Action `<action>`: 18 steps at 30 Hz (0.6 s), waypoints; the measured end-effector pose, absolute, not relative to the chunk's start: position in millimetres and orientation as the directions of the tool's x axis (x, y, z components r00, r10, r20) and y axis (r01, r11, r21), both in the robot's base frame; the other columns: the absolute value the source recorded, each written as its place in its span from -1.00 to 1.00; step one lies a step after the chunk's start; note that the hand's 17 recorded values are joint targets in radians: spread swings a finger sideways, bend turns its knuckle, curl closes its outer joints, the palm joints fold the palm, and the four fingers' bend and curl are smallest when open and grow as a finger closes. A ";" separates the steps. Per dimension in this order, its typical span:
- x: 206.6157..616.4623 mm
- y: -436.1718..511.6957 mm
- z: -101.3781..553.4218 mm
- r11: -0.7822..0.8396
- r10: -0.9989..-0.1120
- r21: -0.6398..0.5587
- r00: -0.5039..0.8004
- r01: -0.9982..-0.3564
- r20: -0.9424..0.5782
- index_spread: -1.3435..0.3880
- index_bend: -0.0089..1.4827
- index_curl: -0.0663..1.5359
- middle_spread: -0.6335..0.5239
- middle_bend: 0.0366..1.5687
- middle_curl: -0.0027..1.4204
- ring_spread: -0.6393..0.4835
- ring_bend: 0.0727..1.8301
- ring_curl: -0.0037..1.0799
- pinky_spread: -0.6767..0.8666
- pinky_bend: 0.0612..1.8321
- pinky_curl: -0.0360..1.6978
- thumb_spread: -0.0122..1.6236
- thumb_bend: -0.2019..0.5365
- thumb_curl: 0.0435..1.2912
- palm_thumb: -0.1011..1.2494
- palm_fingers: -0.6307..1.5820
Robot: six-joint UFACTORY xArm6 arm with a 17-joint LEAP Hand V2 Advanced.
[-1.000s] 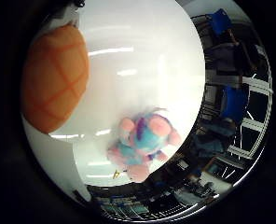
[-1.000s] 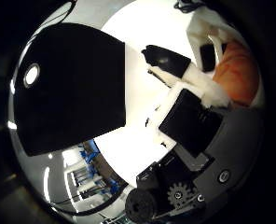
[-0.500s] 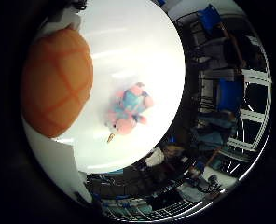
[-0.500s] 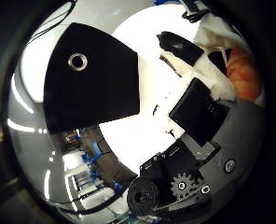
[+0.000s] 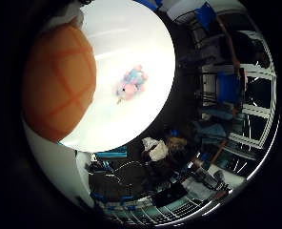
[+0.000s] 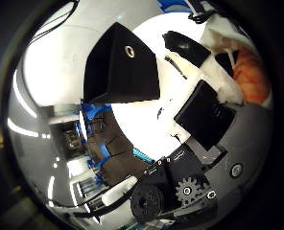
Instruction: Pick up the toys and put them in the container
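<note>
An orange plush toy with a stitched grid (image 5: 57,81) fills one side of the little finger side palm view, close to the palm. In the thumb side palm view it (image 6: 252,77) shows behind my hand (image 6: 204,105), whose white and black fingers curl against it. A small pink and blue plush toy (image 5: 131,83) lies on the round white table (image 5: 131,38), far below the palm. A black fabric container with a metal eyelet (image 6: 123,62) stands on the table in the thumb side palm view, away from the hand.
The table's round edge (image 5: 122,148) shows, with the room floor beyond it. Blue chairs (image 5: 227,95) and metal frames stand around the table.
Both views have pulled back from the table: the pink and blue plush and the black container look smaller and farther. The orange toy stays at the palm.
</note>
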State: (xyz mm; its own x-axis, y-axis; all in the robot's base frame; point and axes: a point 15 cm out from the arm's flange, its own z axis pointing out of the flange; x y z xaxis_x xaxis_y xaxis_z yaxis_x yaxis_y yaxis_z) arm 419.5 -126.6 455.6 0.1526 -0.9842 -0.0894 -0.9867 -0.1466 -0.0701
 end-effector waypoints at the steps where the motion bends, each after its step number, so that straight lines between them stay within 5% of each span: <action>1: 420.0 -115.8 462.1 -0.160 -0.981 -0.090 0.169 -0.983 -0.098 0.32 0.57 0.03 -0.15 0.70 0.08 -0.29 0.41 0.48 -0.39 0.30 0.21 0.50 -0.49 -0.31 0.58 0.56; 18: 430.7 32.0 526.0 -0.283 -0.942 -0.281 0.320 -0.917 -0.096 0.33 0.58 0.02 -0.15 0.68 0.08 -0.29 0.40 0.52 -0.42 0.24 0.32 0.50 -0.48 -0.29 0.58 0.57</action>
